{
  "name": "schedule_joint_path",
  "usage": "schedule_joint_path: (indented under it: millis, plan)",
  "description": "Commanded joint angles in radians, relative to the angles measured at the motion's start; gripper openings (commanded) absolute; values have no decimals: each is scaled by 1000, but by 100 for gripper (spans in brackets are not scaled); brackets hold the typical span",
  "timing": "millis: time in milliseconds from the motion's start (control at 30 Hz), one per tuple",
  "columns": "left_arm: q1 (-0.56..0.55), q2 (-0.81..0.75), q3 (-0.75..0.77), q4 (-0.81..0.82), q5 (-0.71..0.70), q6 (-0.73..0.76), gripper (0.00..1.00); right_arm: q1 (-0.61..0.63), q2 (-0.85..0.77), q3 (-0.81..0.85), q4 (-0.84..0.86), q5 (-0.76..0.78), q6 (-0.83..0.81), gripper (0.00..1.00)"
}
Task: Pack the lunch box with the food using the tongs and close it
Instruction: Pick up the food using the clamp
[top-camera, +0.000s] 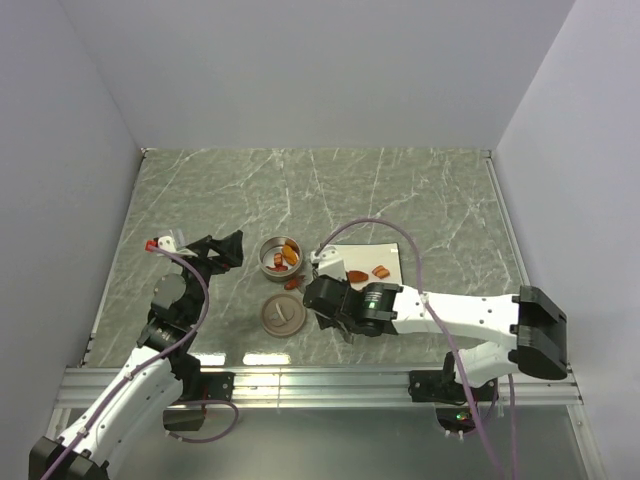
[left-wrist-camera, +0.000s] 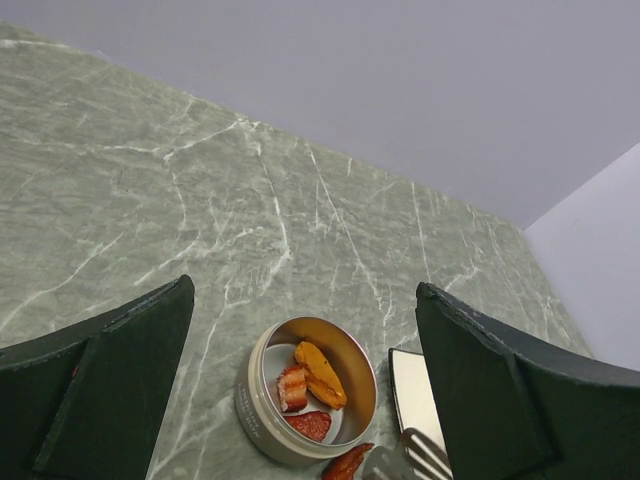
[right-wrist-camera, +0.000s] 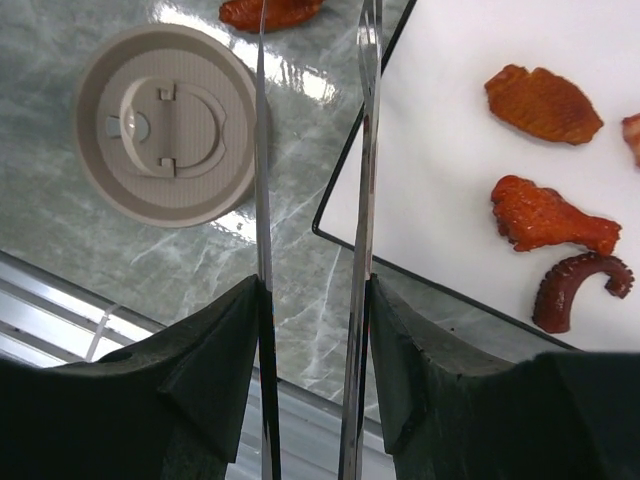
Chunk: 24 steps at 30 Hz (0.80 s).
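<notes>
The lunch box (top-camera: 280, 258) (left-wrist-camera: 262, 402), a round silver tin, stands open with three pieces of food (left-wrist-camera: 318, 373) in it. Its lid (top-camera: 281, 316) (right-wrist-camera: 165, 125) lies flat on the table, nearer the arms. One reddish piece (top-camera: 293, 283) (left-wrist-camera: 347, 463) (right-wrist-camera: 270, 12) lies on the table beside the tin. More food (right-wrist-camera: 543, 103) (right-wrist-camera: 548, 220) (right-wrist-camera: 580, 285) rests on the white plate (top-camera: 390, 252) (right-wrist-camera: 450, 180). My right gripper (top-camera: 330, 302) (right-wrist-camera: 312, 300) is shut on the tongs (right-wrist-camera: 362, 200), whose arms stand apart with nothing between their tips (left-wrist-camera: 425, 455). Left of the tin, my left gripper (top-camera: 222, 250) (left-wrist-camera: 305, 300) hangs open and empty.
The marble table (top-camera: 400, 190) is walled in at the back and both sides. A metal rail (top-camera: 320, 378) runs along its near edge. A small red and white part (top-camera: 160, 243) sits at the left, on the left gripper.
</notes>
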Motion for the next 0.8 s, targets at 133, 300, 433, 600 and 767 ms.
schedule_joint_path:
  millis: [133,300,433,600,767]
  plan:
    - [-3,-5,-6,7,18,-10,99,8,85,56,63,-13,-15,54]
    - [-3,-5,-8,10,16,-10,99,8,88,74,71,-21,-20,57]
    - [-4,-3,-9,13,16,-10,99,8,62,61,107,-39,-31,58]
    - [-3,3,-8,13,18,-10,100,8,103,90,101,-36,-46,60]
    - [-3,-3,-8,10,18,-10,100,4,152,111,88,-32,-52,61]
